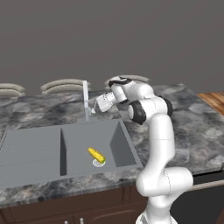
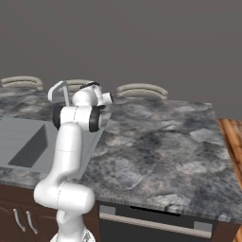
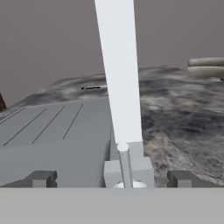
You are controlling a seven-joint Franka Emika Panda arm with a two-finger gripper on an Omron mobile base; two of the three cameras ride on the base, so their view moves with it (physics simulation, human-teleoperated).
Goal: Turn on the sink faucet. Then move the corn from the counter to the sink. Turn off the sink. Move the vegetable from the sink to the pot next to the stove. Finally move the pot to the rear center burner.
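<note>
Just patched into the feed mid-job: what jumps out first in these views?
The white arm reaches over the marbled counter with its open gripper right at the base of the faucet, the thin lever standing between the fingertips. The bright yellow corn lies in the right basin of the grey sink, against the drain ring.

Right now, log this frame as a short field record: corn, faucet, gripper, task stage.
corn: lying in the right basin of the sink, on the drain ring; corn
sink faucet: upright at the sink's back edge, lever at its base
water: none visible
gripper: open, at the faucet base, fingers either side of the lever
task stage: corn already in sink; faucet looks off, corn is the next target
</note>
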